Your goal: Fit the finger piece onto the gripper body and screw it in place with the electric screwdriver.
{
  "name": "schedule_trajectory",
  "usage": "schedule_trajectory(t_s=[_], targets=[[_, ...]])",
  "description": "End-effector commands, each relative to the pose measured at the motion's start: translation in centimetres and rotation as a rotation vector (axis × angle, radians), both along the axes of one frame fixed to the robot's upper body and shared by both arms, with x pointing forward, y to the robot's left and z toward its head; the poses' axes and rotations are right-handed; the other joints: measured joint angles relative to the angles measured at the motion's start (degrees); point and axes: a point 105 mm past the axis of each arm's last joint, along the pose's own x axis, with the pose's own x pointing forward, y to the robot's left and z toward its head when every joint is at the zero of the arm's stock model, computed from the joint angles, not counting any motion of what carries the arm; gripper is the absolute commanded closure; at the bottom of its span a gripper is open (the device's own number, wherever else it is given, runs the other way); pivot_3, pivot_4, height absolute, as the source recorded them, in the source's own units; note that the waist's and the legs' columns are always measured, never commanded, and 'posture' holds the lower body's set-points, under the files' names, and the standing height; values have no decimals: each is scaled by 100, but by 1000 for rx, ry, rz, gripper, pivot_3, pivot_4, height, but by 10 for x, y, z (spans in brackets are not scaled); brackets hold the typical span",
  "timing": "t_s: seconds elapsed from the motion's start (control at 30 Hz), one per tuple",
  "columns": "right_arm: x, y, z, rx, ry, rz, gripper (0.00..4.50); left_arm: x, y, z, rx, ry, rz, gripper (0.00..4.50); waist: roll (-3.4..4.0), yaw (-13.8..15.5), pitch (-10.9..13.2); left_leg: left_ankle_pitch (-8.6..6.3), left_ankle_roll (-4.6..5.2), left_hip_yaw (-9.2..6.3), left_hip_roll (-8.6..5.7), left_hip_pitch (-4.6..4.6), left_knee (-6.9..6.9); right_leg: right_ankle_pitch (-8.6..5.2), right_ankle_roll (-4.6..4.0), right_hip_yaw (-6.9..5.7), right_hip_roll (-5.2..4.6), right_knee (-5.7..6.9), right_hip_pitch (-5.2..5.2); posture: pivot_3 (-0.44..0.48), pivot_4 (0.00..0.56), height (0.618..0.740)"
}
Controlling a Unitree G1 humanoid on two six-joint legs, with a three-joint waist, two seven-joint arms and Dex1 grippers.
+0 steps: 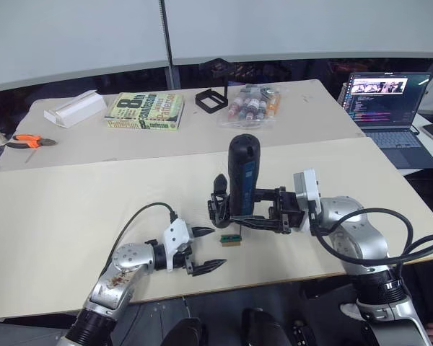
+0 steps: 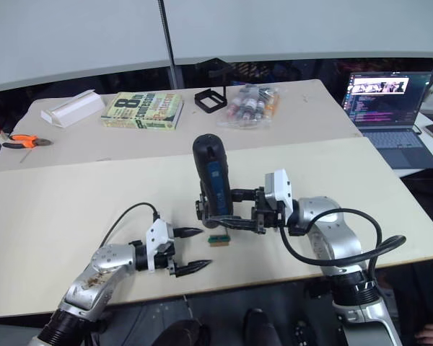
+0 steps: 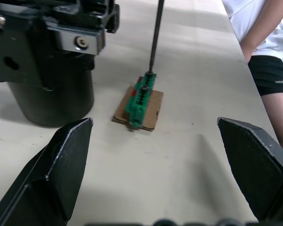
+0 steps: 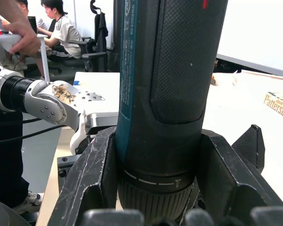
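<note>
Matt black electric screwdriver (image 4: 174,94), its grip finely textured, a glossy blue strip alongside; thin metal bit. Ahead of the left claw, shiny green plastic block (image 3: 140,99) on brown cardboard.

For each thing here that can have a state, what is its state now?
Left claw: open, empty, low over the table.
Right claw: shut on the electric screwdriver.
Electric screwdriver: upright, bit down on the green block.
Green block: lying on its tan card.
Laptop: open, screen lit.
Book: closed, flat.
</note>
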Motion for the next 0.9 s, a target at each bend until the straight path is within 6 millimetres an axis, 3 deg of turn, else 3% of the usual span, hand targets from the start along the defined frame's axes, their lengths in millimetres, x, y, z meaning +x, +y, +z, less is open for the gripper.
schedule_trajectory(t_s=[0.03, 0.43, 0.67, 0.9], targets=[[-5, -1, 30, 61, -82, 19, 2569, 0, 2, 27, -70, -93, -3, 0, 0, 0, 0, 0, 0, 0, 0, 0, 0, 0, 0, 0, 0, 0, 0, 0, 150, 740], [-10, -18, 55, 93, -102, 15, 2569, -19, 17, 48, -62, -136, -75, 0, 0, 3, 0, -1, 2, 0, 0, -1, 0, 0, 0, 0, -1, -2, 0, 0, 150, 740], [-10, -30, 87, 124, -141, -14, 2569, -28, 27, 66, -83, -181, -90, 0, 0, 1, 0, -2, 2, 0, 0, -2, -1, 0, 0, 1, -1, -2, -2, 0, 150, 740], [-9, -20, 121, 149, -171, 31, 2569, -28, 39, 76, -131, -172, -4, 0, 0, -26, 0, -2, 3, 0, 1, -3, -3, 0, 0, 2, -1, -4, -4, 0, 150, 740]])
